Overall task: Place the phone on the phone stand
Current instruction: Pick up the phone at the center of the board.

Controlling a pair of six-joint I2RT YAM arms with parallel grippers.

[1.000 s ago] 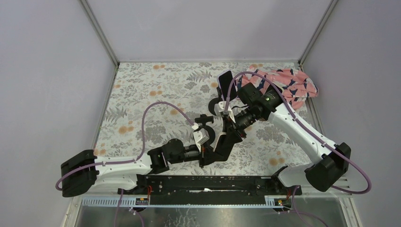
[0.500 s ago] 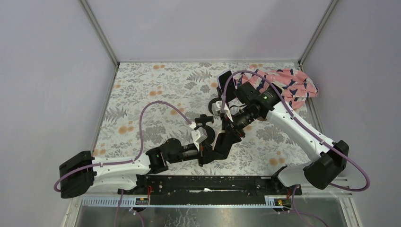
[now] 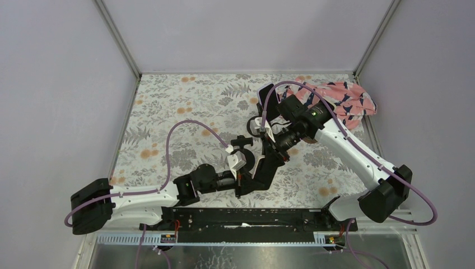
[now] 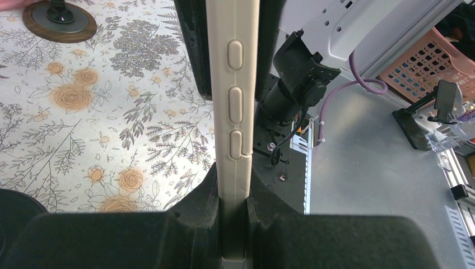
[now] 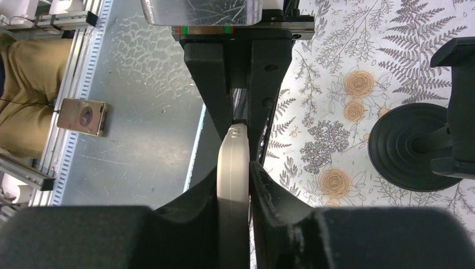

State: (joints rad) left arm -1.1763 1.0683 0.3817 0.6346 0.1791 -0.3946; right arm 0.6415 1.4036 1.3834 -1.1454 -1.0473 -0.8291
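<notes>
A phone in a cream case (image 4: pixel 233 84) hangs tilted above the floral cloth, looking like a dark slab (image 3: pixel 265 171) from above. My left gripper (image 3: pixel 252 182) is shut on its lower end, both pads pressed against the case sides (image 4: pixel 232 190). My right gripper (image 3: pixel 275 150) is shut on its upper end, the cream edge (image 5: pixel 233 168) pinched between the black fingers (image 5: pixel 269 190). The black phone stand (image 3: pixel 259 122) stands just beyond the grippers; its round base (image 5: pixel 411 147) and upright arm (image 5: pixel 459 112) lie right of the phone in the right wrist view.
A pink patterned cloth (image 3: pixel 347 101) lies bunched at the back right corner. A brown round disc with a black post (image 4: pixel 59 19) sits on the floral cloth. The metal table edge and black rail (image 3: pixel 246 217) run along the front, near the arm bases.
The right gripper's jaws have closed in onto the phone's upper end, and the right arm has shifted slightly left. The left gripper still holds the phone's lower end as before.
</notes>
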